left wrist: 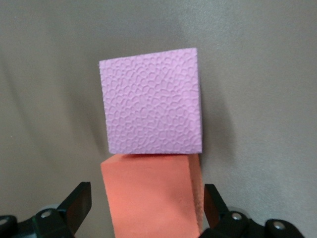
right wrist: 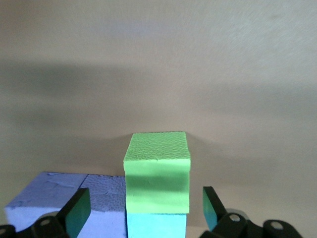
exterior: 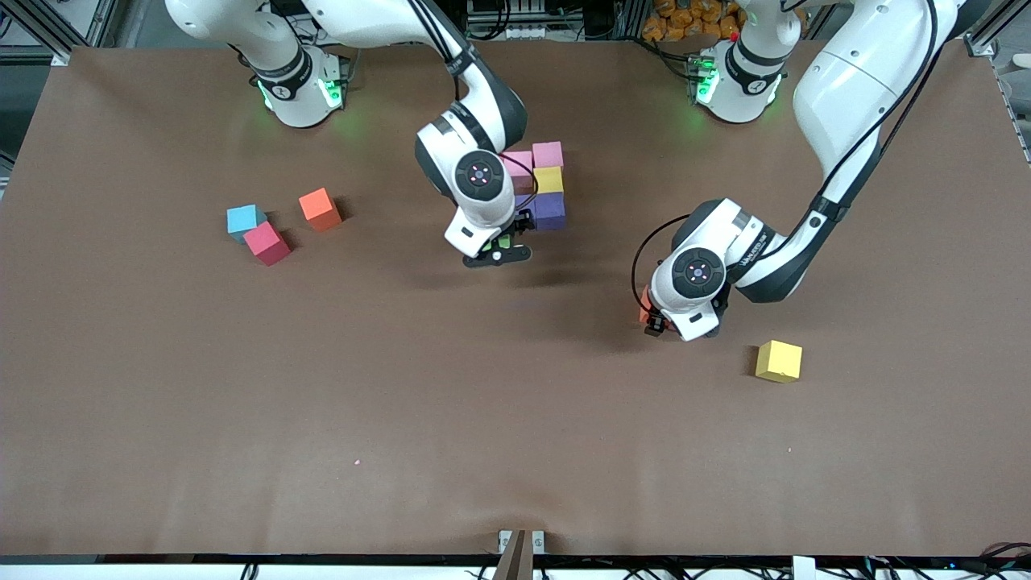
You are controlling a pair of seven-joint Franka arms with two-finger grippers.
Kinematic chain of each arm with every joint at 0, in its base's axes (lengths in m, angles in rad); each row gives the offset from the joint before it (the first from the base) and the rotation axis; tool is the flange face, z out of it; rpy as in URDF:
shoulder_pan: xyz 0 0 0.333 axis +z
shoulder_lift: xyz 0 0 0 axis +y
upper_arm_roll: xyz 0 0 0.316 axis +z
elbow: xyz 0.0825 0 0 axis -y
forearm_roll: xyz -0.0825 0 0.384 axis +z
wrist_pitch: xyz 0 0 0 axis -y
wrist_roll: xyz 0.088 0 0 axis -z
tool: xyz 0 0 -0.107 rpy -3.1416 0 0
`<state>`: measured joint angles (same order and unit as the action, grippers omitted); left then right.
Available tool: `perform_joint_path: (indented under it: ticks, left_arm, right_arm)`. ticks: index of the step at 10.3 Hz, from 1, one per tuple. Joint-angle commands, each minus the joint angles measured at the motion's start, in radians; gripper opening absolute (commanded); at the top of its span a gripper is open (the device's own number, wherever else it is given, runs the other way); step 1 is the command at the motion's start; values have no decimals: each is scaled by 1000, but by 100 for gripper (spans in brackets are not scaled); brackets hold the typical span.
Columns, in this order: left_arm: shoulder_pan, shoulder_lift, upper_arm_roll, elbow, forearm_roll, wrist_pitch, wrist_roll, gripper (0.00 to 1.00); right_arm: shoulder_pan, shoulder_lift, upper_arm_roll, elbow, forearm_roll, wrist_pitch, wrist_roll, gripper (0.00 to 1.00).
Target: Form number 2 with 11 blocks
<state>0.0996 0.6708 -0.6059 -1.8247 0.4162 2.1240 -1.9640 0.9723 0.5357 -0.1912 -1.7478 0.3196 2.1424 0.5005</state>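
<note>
A: Where is the right gripper [right wrist: 141, 210]?
B: Over the half-built number 2 [exterior: 541, 187], jaws spread wide on either side of a green block [right wrist: 157, 171]; purple blocks [right wrist: 74, 196] lie beside it.
A: And the left gripper [left wrist: 143, 206]?
B: Low over the desk [exterior: 242, 403], jaws released around an orange block [left wrist: 148, 196] touching a pink one [left wrist: 151, 101]. A loose yellow block [exterior: 779, 360] lies near it.

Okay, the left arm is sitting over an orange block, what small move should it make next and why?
Probably close the left pincer. Its open fingers already flank the orange foam cube, which touches a pink foam cube. The right pincer stands open around the green foam cube at the cluster.
</note>
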Motion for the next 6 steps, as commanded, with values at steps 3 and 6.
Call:
perform_joint_path:
  ticks: [3,6]
  left_arm:
    - [25,23,-14,-16,59,51,-10,73]
    - [25,20,-15,-5,58,51,-15,20]
  right_arm:
    - [-151,-71,-10,5,9,-28,-13,100]
    - [-256,-74,-114,-38,-20,-53,-226,100]
